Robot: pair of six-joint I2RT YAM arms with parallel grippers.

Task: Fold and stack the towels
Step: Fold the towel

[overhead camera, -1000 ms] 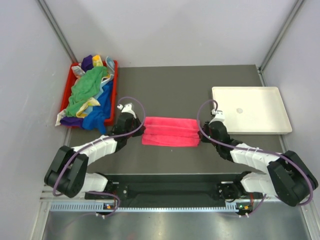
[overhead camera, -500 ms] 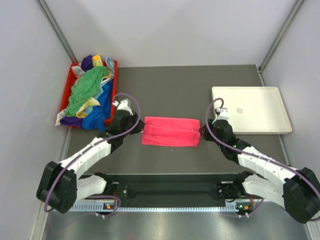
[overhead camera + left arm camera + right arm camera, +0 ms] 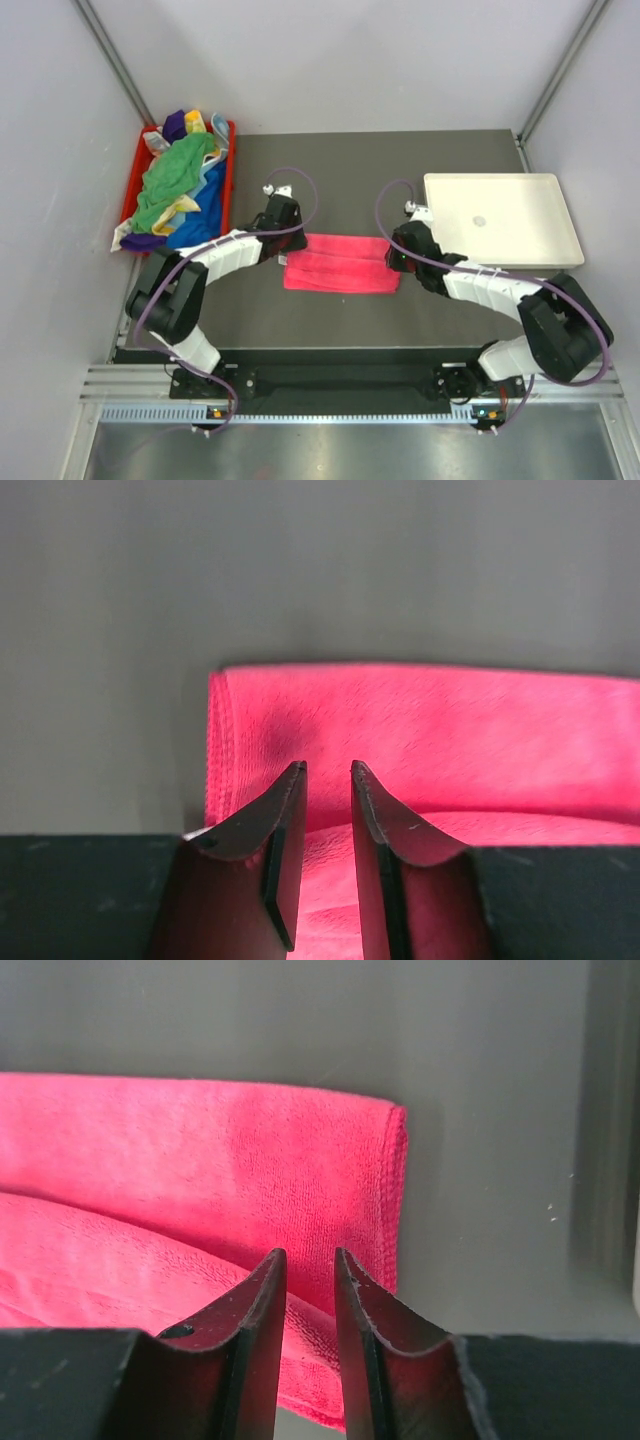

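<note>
With left claw (image 3: 328, 767) and right claw (image 3: 305, 1252) each slightly parted and empty over the left and right ends of the folded bright pink terry towel (image 3: 340, 268) mid-table (image 3: 340, 180), lower squarely, pinch all layers, lift together.

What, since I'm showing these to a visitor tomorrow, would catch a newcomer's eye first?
The bright pink towel, folded into a long strip at the middle of the dark table, with the left gripper and right gripper poised over its two ends, jaws slightly parted. Next, the red bin at the far left, heaped with crumpled towels in many colours, and the white tray on the right.
</note>
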